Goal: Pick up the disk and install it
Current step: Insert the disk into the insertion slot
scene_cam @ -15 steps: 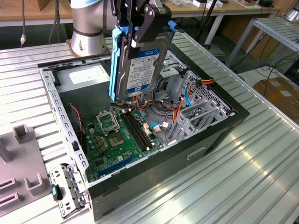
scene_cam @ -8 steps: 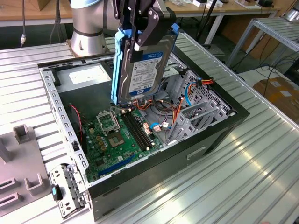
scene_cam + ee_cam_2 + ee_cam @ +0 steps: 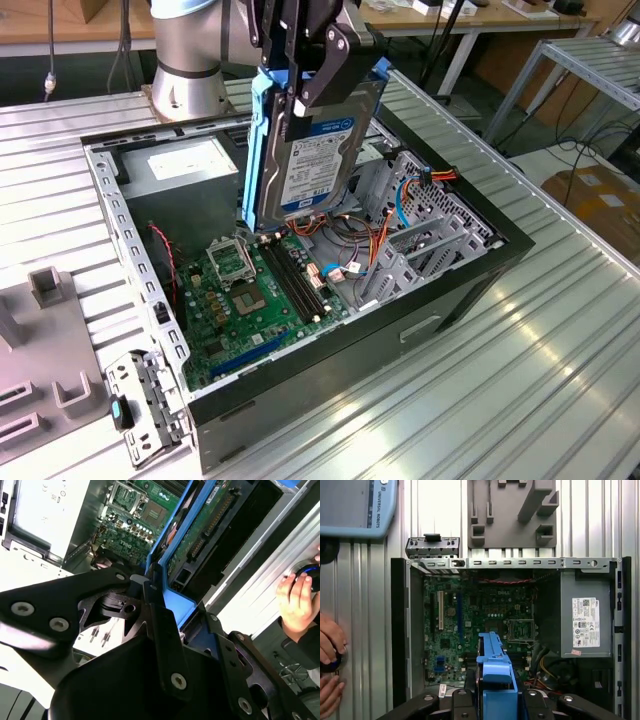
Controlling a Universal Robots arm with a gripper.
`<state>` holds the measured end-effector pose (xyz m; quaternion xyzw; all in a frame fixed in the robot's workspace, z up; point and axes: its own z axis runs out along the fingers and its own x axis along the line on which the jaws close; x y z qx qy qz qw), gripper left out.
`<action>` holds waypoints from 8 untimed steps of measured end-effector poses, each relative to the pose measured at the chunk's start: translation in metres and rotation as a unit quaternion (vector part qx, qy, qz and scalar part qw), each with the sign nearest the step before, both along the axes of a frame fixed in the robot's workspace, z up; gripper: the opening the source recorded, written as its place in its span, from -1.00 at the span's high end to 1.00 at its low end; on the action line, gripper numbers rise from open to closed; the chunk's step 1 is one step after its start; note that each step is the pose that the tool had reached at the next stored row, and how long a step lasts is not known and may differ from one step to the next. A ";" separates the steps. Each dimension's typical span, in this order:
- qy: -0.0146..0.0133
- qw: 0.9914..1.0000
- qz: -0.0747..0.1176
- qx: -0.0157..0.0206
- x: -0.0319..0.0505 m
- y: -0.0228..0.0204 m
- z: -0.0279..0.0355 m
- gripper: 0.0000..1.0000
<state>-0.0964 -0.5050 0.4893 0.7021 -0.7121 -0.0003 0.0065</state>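
The disk (image 3: pixel 318 160), a silver-grey hard drive with a white, blue-banded label and blue carrier rails, hangs on edge above the open computer case (image 3: pixel 470 280). My gripper (image 3: pixel 305 98) is shut on its upper end, with black fingers on both faces. The drive's lower edge hovers over the motherboard (image 3: pixel 250 290), beside the metal drive cage (image 3: pixel 420 235) toward the exterior view's right. In both wrist views the blue carrier (image 3: pixel 494 665) (image 3: pixel 182 527) sticks out from between the gripper (image 3: pixel 495 702) (image 3: pixel 160 605) fingers toward the board.
Coloured cables (image 3: pixel 345 265) lie between motherboard and cage. A power supply (image 3: pixel 185 165) fills the case's far corner. A grey fixture (image 3: pixel 40 350) and a metal bracket with a blue latch (image 3: pixel 140 410) sit at the exterior view's left. A person's hands (image 3: pixel 330 647) rest outside the case.
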 end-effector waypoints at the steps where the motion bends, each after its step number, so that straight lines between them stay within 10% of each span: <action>1: 0.000 1.000 0.000 0.000 0.0000 -0.0011 0.0000 0.25; 8: 0.000 1.000 0.000 -0.003 0.0008 -0.0073 -0.0003 0.25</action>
